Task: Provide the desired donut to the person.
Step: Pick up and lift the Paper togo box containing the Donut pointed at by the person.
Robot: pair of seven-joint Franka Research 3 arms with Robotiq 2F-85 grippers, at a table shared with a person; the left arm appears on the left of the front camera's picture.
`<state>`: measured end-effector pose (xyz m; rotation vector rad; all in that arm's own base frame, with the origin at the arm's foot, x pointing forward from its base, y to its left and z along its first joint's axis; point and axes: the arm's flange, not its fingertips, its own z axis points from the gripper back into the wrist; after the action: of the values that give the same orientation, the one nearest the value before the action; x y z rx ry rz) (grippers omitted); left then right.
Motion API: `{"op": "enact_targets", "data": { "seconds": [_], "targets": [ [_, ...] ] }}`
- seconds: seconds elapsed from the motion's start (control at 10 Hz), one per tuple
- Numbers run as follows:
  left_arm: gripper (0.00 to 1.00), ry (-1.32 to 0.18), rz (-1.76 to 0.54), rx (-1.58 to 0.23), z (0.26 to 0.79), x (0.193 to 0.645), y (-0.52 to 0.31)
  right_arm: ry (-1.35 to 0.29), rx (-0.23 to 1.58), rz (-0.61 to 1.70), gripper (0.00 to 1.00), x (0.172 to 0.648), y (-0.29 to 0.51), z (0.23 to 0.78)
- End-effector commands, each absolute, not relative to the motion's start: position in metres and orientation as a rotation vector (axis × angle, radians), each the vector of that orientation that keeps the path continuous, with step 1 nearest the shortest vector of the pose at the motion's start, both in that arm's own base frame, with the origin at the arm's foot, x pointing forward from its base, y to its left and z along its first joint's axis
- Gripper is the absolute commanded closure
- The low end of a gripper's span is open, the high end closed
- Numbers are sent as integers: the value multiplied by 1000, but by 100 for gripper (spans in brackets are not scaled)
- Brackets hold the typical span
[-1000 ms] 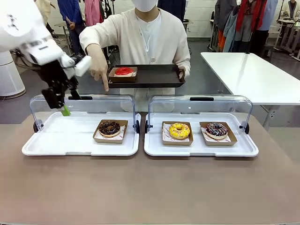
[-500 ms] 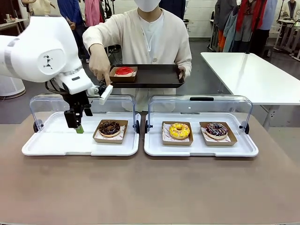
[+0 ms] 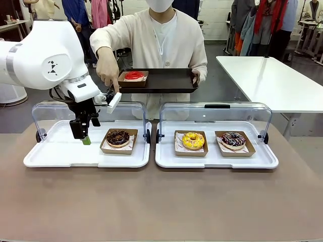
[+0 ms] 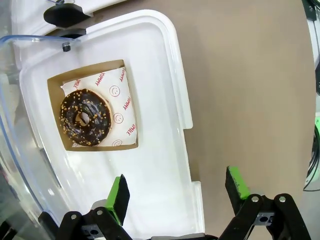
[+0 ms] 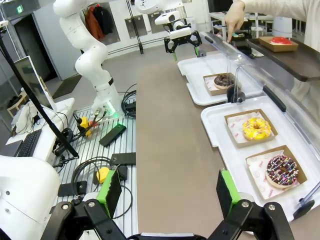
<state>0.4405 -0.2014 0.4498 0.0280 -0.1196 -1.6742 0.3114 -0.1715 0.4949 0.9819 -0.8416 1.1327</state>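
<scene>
Left gripper (image 3: 85,138) above left white tray (image 3: 50,155), jaws wide and empty, near chocolate donut (image 3: 118,137) in its card box at tray's right end; right gripper (image 5: 170,194) jaws wide, empty; person (image 3: 161,43) at table's far edge, hand (image 3: 107,70) pointing down.

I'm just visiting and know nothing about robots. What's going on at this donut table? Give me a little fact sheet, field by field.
person: wears a cream cardigan, holds a dark rectangular tray carrying a red-glazed donut; other hand points downward
left white lidded case: chocolate nut-topped donut on a brown card tray
right white lidded case: yellow sprinkled donut, dark donut with coloured sprinkles
left gripper: open, empty, over the left case beside the chocolate donut
right gripper: open, empty
</scene>
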Motion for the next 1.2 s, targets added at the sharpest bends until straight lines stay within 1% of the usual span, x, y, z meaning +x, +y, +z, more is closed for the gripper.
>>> {"op": "enact_targets", "data": {
  "seconds": [0.0,0.3,0.4,0.5,0.7,0.8,1.0,1.1],
  "targets": [
    [0,-116,-1668,54,450,441,-203,-854,990,1137,0,312,-172,495],
    [0,-120,-1675,28,450,440,-202,-854,990,1137,0,312,-172,495],
    [0,-89,-1754,-21,440,456,-201,-854,990,1137,0,312,-172,495],
    [0,-76,-1770,-11,424,459,-202,-854,990,1137,0,312,-172,495],
    [0,-65,-1744,2,396,467,-199,-854,990,1137,0,312,-172,495],
    [0,-51,-1769,-26,390,483,-197,-854,990,1137,0,312,-172,495],
    [0,-67,-1760,-15,371,483,-201,-854,990,1137,0,312,-172,495],
    [0,-54,-1770,-25,367,493,-200,-854,990,1137,0,312,-172,495]
  ]
}}
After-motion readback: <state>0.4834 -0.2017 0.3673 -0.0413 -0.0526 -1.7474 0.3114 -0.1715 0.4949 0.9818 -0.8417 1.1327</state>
